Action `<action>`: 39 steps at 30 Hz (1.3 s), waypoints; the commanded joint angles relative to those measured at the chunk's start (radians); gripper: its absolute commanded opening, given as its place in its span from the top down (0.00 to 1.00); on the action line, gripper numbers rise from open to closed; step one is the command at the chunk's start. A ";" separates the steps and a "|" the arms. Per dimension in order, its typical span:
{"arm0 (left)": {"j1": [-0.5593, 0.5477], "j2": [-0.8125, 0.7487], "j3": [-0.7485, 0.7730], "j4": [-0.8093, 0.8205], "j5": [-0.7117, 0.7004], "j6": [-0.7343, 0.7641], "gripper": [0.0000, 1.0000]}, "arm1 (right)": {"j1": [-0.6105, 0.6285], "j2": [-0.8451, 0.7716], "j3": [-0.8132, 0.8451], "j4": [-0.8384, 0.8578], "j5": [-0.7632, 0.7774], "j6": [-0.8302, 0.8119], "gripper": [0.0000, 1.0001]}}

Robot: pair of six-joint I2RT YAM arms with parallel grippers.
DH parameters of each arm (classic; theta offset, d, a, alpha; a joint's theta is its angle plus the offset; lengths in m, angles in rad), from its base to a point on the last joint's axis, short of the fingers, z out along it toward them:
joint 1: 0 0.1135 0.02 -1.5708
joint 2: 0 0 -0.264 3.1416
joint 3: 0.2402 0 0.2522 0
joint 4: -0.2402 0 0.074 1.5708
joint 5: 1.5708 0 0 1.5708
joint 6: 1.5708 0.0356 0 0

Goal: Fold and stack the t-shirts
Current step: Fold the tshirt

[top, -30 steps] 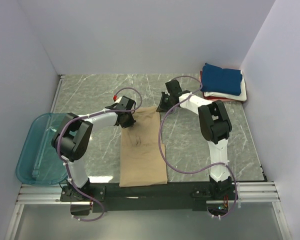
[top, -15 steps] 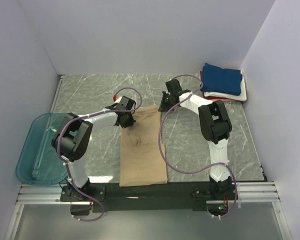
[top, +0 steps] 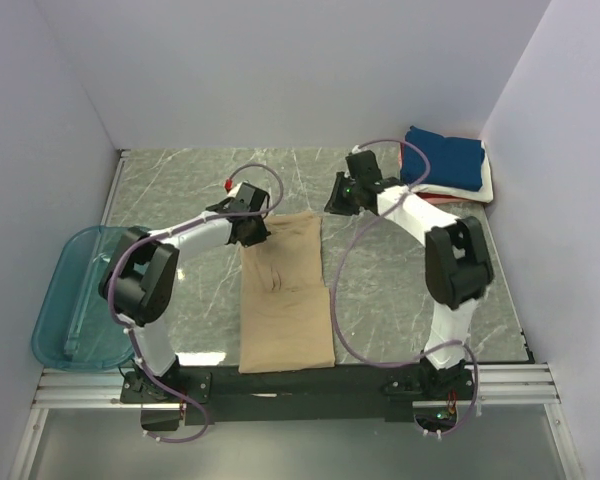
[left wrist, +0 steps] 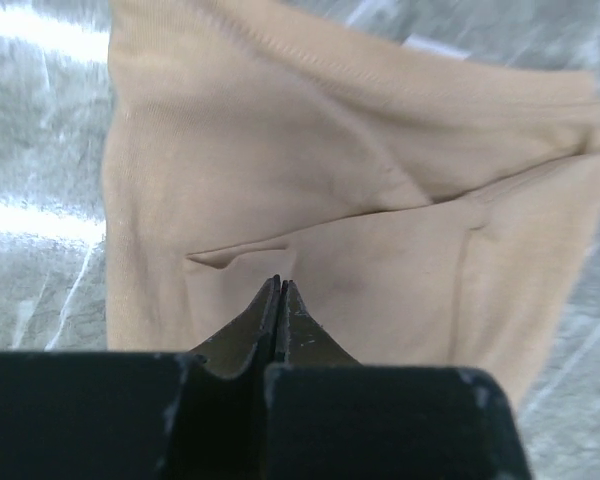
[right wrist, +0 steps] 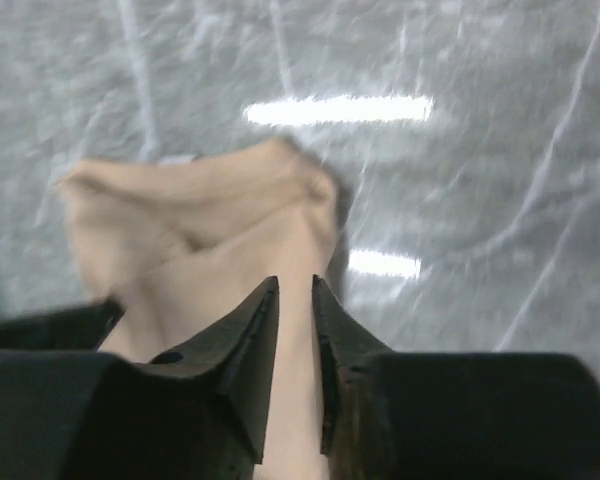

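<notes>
Pincer on the right has drawn back from the tan t-shirt, slightly spread, empty, folded t-shirts just right of it; left pincer stays pressed together over the cloth.

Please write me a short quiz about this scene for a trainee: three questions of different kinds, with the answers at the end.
1. True or false: the tan t-shirt lies on the folded stack.
2. Which colour is on top of that stack? A) navy blue B) white C) red
3. Fill in: the ____ gripper has its jaws shut.

Key:
1. False. It lies flat between the arms, apart from the stack.
2. A.
3. Left. The left gripper is shut, while the right gripper stands slightly open with nothing between its fingers.
</notes>
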 commanded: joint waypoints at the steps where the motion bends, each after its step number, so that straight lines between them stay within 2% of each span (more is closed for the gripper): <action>1: 0.005 -0.092 0.046 0.006 0.013 0.029 0.99 | 0.001 -0.170 -0.117 0.071 -0.059 0.040 0.75; 7: 0.005 -0.123 0.029 0.010 0.049 0.010 0.99 | 0.048 -0.215 -0.283 0.186 -0.229 0.080 0.77; 13: 0.005 -0.200 -0.038 0.027 0.098 0.000 0.99 | 0.060 -0.130 -0.363 0.288 -0.358 0.115 0.78; 23: 0.011 -0.457 -0.380 0.075 0.179 -0.052 0.99 | 0.011 -0.062 -0.470 0.297 -0.274 0.135 0.82; 26: 0.011 -0.568 -0.486 0.093 0.226 -0.077 0.99 | 0.010 -0.048 -0.455 0.282 -0.284 0.118 0.82; 28: 0.011 -0.606 -0.534 0.105 0.253 -0.091 0.95 | 0.008 -0.051 -0.452 0.289 -0.307 0.120 0.82; 29: 0.011 -0.643 -0.573 0.105 0.269 -0.094 0.90 | 0.010 -0.056 -0.446 0.289 -0.315 0.118 0.82; 36: 0.010 -0.835 -0.704 0.027 0.355 -0.128 0.82 | 0.011 -0.166 -0.409 0.213 -0.318 0.086 0.79; 39: 0.010 -0.895 -0.752 -0.006 0.383 -0.141 0.77 | 0.014 -0.233 -0.426 0.176 -0.268 0.084 0.77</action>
